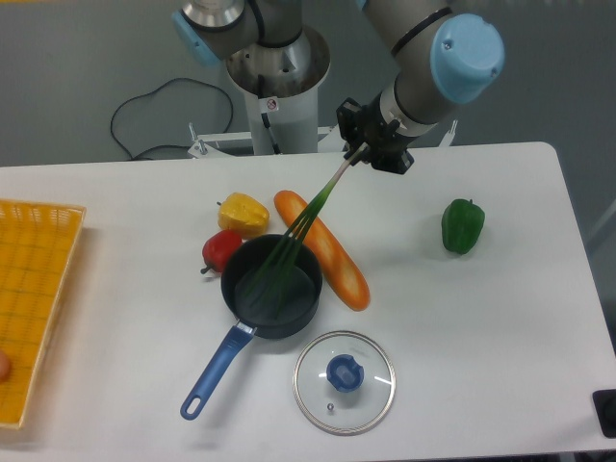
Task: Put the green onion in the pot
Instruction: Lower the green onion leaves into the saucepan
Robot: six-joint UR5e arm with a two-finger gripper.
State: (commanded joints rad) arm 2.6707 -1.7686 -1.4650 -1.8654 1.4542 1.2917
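The green onion (310,217) slants down from upper right to lower left. Its pale end is pinched in my gripper (361,152), which is shut on it above the table's back edge. The dark green leaves reach over the rim and into the pot (272,287), a dark saucepan with a blue handle (214,372) pointing to the lower left. The stalk crosses above the orange baguette-shaped item.
An orange baguette-shaped item (323,249) lies right of the pot. A yellow pepper (243,213) and a red fruit (220,250) sit behind the pot's left side. The glass lid (345,381) lies in front, a green bell pepper (462,225) at right, a yellow basket (29,298) at far left.
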